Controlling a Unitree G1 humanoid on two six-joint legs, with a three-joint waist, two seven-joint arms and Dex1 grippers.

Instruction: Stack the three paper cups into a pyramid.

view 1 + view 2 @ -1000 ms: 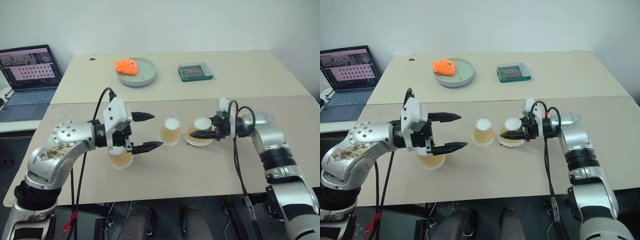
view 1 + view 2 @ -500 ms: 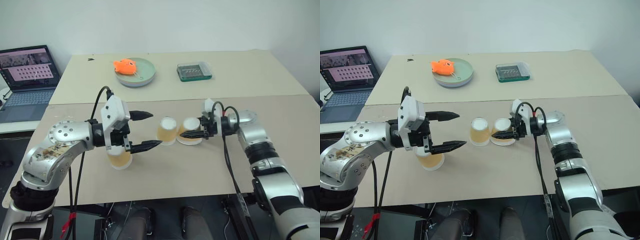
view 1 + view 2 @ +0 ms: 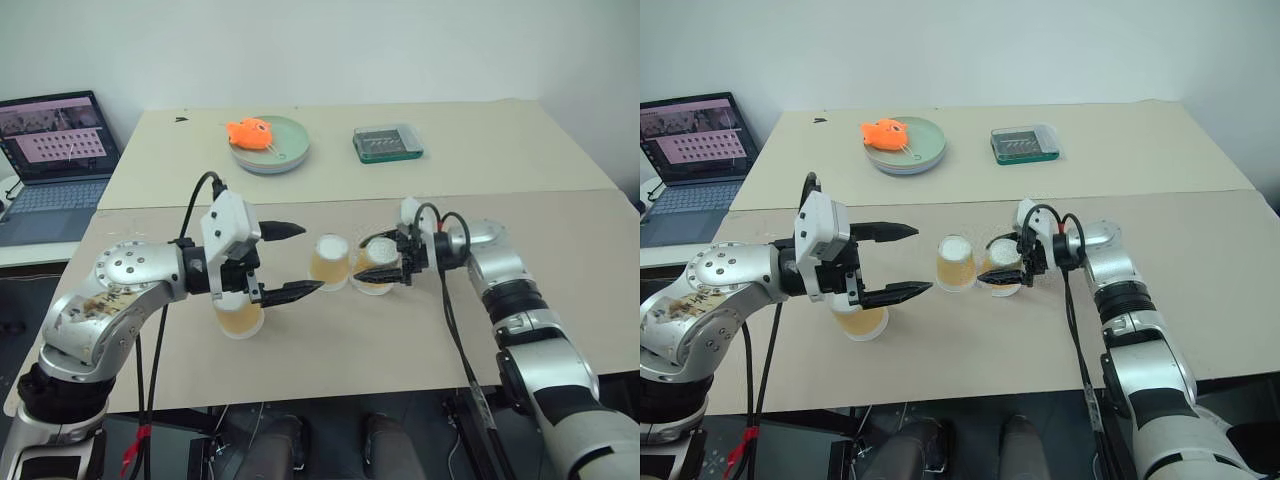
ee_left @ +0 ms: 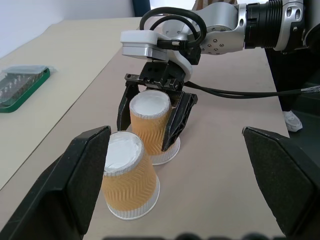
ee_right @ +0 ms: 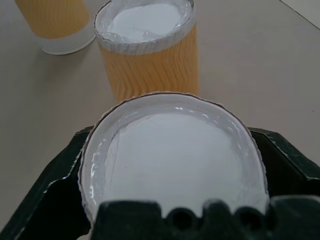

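Observation:
Three paper cups stand upside down on the tan table (image 3: 400,340), white bottoms up. The right one (image 4: 148,120) sits between the spread fingers of my right gripper (image 3: 380,260), which is open around it, one finger on each side. The middle cup (image 3: 329,262) stands just left of it, nearly touching. The third cup (image 3: 239,316) stands further left, partly hidden under my left gripper (image 3: 312,258). That gripper hovers above the table, open and holding nothing, pointing toward the middle cup.
At the back, an orange plush fish (image 3: 251,131) lies on a green plate (image 3: 292,150). A green tray (image 3: 388,143) sits to its right, and an open laptop (image 3: 55,140) stands at the far left. The table's front edge runs well below the cups.
My right gripper slid the right cup left, close to the middle cup, then opened from shut and now straddles it. The left gripper stayed still.

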